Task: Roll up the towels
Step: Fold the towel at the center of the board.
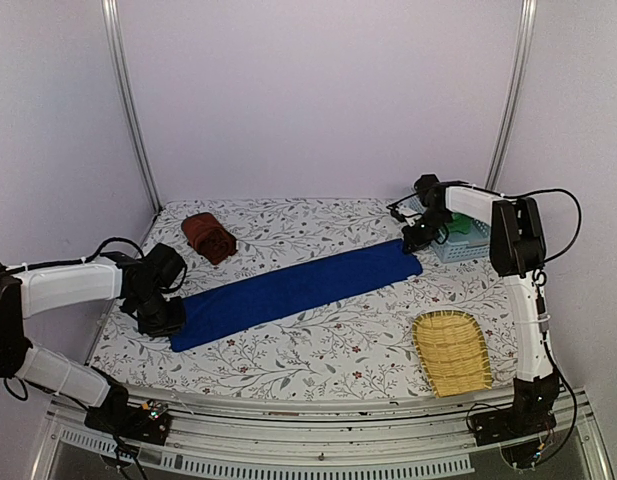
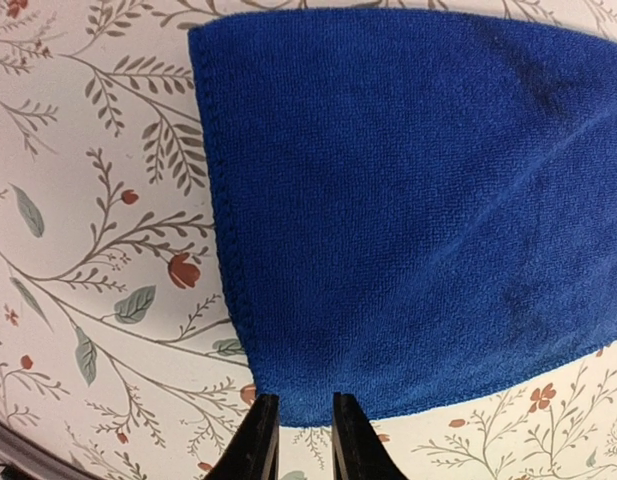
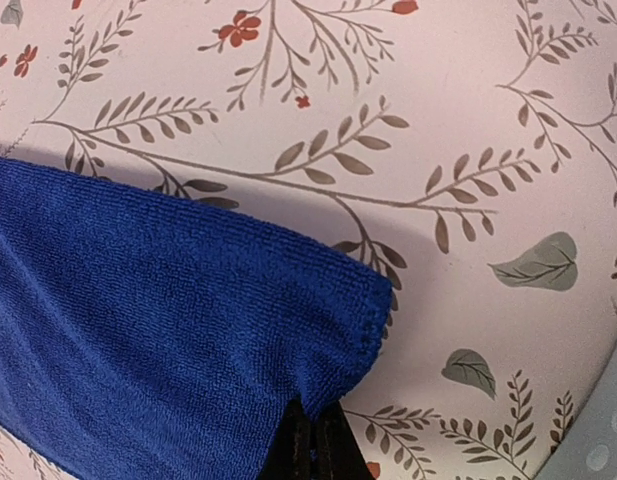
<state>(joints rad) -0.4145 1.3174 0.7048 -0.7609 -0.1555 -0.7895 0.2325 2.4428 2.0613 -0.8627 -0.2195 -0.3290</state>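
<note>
We are pinching a corner of the long royal-blue terry towel [image 1: 288,290] in the right gripper [image 3: 310,422]; the left gripper [image 2: 305,405] is touching its other end, hold unclear

Blue towel [image 2: 408,200] beyond wrist-view edges

Setting: robot test cell in a lab. Left arm [image 1: 68,285] and right arm [image 1: 523,300] are standing bolted to an aluminium rail [image 1: 318,445] that is running along the table's near edge. Bare metal uprights [image 1: 128,110] are framing plain pale wall panels on three sides. Black cables [image 1: 560,215] are hanging exposed off the right arm. A floral tablecloth [image 1: 318,345] is covering the bench. A blue towel [image 1: 288,290], a wicker tray [image 1: 451,350] and a plastic basket [image 1: 458,250] are lying on it.
</note>
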